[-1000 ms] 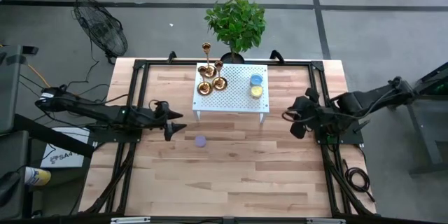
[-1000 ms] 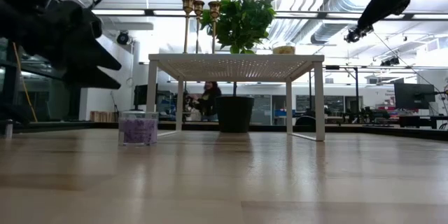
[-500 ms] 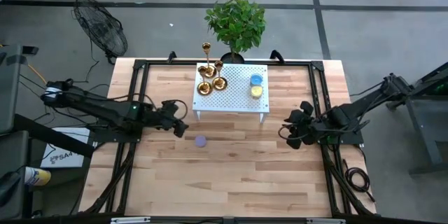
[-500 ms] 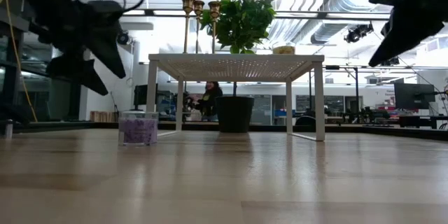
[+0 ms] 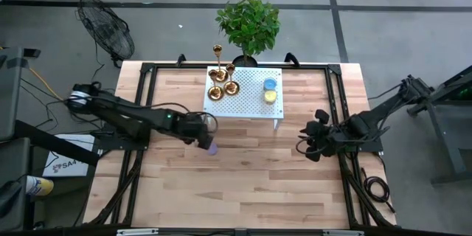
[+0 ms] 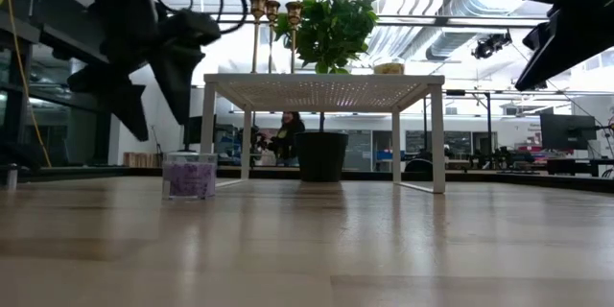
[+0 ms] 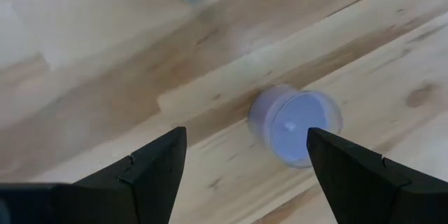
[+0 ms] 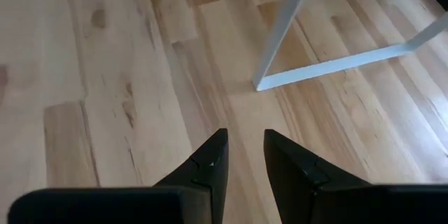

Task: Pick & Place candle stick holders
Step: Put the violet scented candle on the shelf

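Holders: three gold candle stick holders point(image 5: 221, 80) on L part of white perforated stand point(image 5: 247, 102), upper centre of high view; in low view they stick up above the stand top, upper centre-left. Untouched by either arm.
L gripper: left gripper point(image 5: 207, 134) centre-left of high view, just above the purple candle point(image 5: 212, 148); fingers spread wide, nothing between them. Wrist view: candle point(image 7: 295, 124) sits on the wood between the two fingertips point(image 7: 159, 168), nearer one than the other, no contact seen. Low view: hangs over the candle point(image 6: 189, 175), clear of it.
R gripper: right gripper point(image 5: 304, 144) centre-right of high view, off the stand's R front leg; jaws narrowed to a slim gap, empty. Wrist view: bare boards and a white stand leg point(image 8: 283, 28) ahead.
Stand extras: blue disc point(image 5: 270, 84) and yellow disc point(image 5: 270, 96) on R part of stand top.
Table: wood table point(image 5: 243, 184), black frame.
Behind: potted plant point(image 5: 248, 23) at far edge; fan point(image 5: 108, 35) upper left on floor.
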